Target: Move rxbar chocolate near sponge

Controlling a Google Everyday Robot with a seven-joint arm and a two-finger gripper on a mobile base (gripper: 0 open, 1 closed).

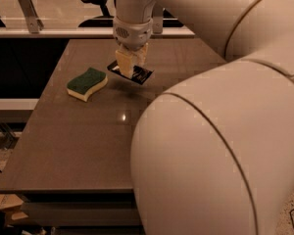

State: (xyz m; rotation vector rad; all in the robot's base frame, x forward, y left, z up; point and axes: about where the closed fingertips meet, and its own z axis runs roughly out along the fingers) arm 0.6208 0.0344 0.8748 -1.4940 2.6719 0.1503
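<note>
The rxbar chocolate is a small flat black wrapper, tilted and held a little above the table. My gripper is shut on it, hanging down from the arm at the back middle of the table. The sponge, green on top with a pale yellow body, lies on the table just left of the bar, a short gap away.
The grey-brown table runs to a front edge near the bottom. My large white arm covers the right side of the view. A railing and an office chair stand behind the table.
</note>
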